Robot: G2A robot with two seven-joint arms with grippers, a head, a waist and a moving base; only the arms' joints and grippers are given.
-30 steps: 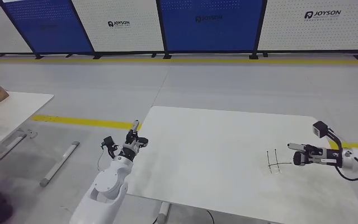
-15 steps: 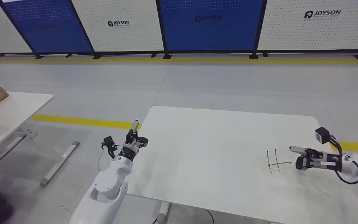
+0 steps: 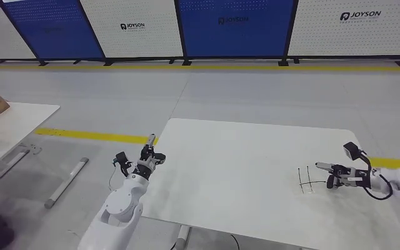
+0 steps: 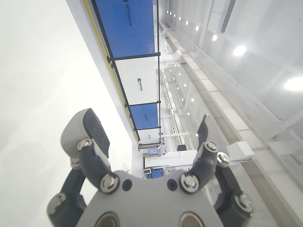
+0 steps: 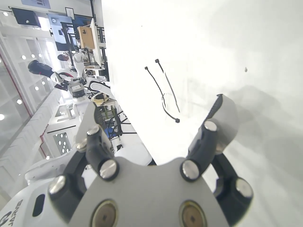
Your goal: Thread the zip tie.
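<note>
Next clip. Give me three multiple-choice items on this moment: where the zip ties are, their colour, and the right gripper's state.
1. Where do the zip ties lie?
A) on the table, just ahead of the right gripper
B) in the left gripper
C) on the floor

2. What colour are they?
A) white
B) black
C) yellow

3. The right gripper is:
A) shut on a tie
B) open and empty
C) shut and empty

Answers: 1 A, they lie flat on the table before that gripper; 2 B, dark strands against white; 3 B, its jaws stand apart with nothing between.
</note>
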